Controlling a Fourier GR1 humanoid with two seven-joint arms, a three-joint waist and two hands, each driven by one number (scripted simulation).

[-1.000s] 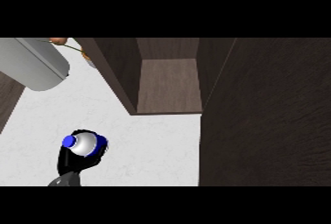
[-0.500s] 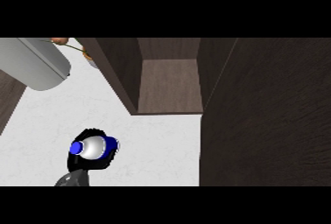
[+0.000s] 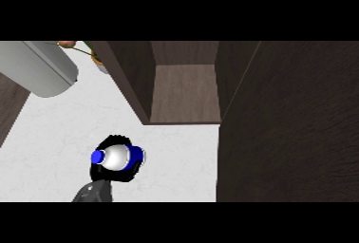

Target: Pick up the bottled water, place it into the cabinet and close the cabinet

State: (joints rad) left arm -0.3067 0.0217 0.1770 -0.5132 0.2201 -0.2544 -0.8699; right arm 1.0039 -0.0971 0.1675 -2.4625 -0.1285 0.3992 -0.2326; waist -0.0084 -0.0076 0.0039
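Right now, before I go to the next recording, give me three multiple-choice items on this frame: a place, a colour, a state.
1. Where is the bottled water?
A) standing on a shelf
B) in the hand, left of the cabinet
C) lying flat, untouched

2. What colour is the bottle's cap?
A) red
B) green
C) blue

3. How is the cabinet?
A) open
B) shut
C) tipped over

Answers:
1 B: the black hand curls round the bottled water over the white counter.
2 C: the cap facing the view is blue.
3 A: the cabinet's inside shows.
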